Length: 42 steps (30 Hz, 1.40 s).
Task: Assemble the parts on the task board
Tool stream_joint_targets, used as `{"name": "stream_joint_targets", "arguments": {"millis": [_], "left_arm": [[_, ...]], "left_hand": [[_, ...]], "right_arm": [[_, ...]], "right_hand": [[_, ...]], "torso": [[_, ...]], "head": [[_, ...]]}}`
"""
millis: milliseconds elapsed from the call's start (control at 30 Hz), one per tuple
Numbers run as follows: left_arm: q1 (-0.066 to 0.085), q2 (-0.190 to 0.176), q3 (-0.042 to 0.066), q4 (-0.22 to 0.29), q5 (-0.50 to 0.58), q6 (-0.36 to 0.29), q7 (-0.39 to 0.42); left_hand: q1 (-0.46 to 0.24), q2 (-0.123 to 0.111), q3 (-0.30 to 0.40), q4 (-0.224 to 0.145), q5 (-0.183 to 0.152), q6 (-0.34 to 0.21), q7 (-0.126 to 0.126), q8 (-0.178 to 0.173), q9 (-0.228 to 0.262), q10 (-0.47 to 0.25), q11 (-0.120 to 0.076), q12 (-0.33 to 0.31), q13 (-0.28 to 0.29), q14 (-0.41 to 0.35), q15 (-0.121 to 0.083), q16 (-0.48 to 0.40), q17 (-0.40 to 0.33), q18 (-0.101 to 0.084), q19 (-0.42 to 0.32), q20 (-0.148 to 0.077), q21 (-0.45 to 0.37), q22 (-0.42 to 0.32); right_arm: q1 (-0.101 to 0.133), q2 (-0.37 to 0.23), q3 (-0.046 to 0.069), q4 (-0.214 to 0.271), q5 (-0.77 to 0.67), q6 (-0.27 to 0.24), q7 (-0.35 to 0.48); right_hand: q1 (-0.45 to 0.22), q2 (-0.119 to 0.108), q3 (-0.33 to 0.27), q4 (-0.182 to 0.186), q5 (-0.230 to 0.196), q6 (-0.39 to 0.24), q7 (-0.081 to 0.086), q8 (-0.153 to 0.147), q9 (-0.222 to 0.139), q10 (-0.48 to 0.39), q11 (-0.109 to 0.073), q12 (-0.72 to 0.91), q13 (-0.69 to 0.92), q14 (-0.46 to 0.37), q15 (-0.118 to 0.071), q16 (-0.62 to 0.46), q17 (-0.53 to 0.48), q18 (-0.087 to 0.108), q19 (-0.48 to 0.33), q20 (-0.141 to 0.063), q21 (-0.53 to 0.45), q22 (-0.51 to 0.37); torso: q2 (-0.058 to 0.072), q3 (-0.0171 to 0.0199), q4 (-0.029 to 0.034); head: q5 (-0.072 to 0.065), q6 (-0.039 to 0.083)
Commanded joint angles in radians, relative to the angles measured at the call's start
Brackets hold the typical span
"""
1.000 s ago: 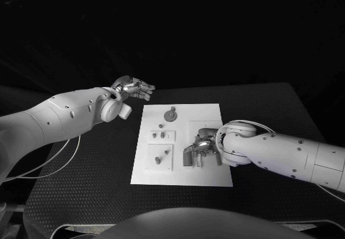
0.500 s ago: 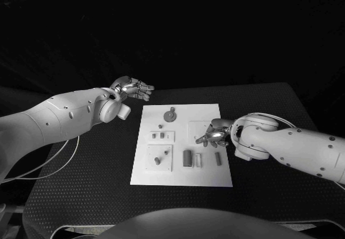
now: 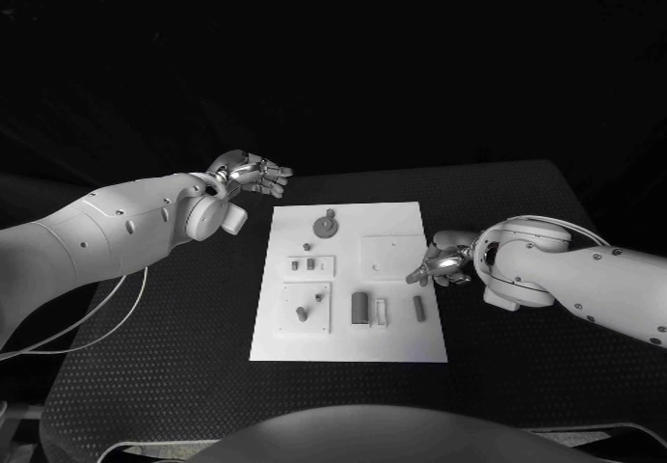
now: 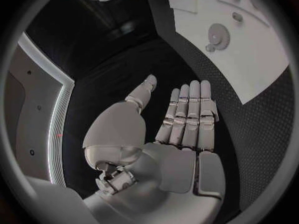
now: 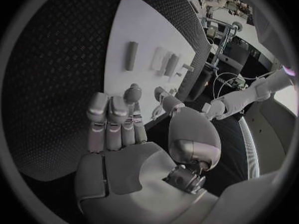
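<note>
- White task board [image 3: 396, 342] flat at mid-table, long side running 12 to 6 o'clock.
- On the board: gear [image 3: 327, 227] near the 12 o'clock end with a small knob just beyond it; two little pegs [image 3: 304, 261] on a raised square at the 9 o'clock side; another raised square toward 7 o'clock carrying two small pieces [image 3: 308, 307].
- Toward 5 o'clock on the board: dark upright block [image 3: 360, 307], pale block [image 3: 380, 311] just beside it, thin dark bar [image 3: 418, 308] a little apart at their 3 o'clock side.
- Right hand [image 3: 442, 263] at the board's 3 o'clock edge, fingers loosely apart, nothing in its grasp; thin bar lies near, at the hand's 7 o'clock, not touching.
- Right wrist view: fingers [image 5: 112, 119] bent and side by side, thumb apart, palm bare; bar [image 5: 131, 56] and the two blocks [image 5: 163, 62] well beyond the fingertips.
- Left hand [image 3: 251, 174] off the board, past its 11 o'clock corner, over the black table [image 3: 167, 328]; fingers extended, holding nothing.
- Left wrist view: palm bare, fingers [image 4: 190, 112] straight; gear [image 4: 219, 35] on the board well apart from the fingertips.
</note>
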Motion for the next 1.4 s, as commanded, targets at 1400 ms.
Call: {"name": "stream_joint_targets", "arguments": {"millis": [1400], "left_arm": [[0.001, -0.002, -0.002, 0.009, -0.011, 0.014, -0.010]], "left_hand": [[-0.015, 0.002, 0.003, 0.000, -0.002, -0.004, -0.002, -0.002, -0.001, -0.001, 0.001, 0.005, -0.002, 0.009, 0.002, -0.007, 0.005, 0.019, 0.001, 0.000, 0.003, 0.003]], "right_arm": [[-0.065, 0.072, -0.014, -0.074, -0.165, 0.179, -0.039]], "right_hand": [[-0.025, 0.065, -0.006, 0.023, 0.004, 0.013, -0.008, 0.005, 0.022, -0.001, -0.006, 0.027, 0.002, -0.012, -0.006, 0.032, 0.005, 0.077, -0.002, -0.002, 0.023, 0.019]], "torso": [[0.002, -0.0029, 0.0015]], "head": [[-0.008, 0.001]]}}
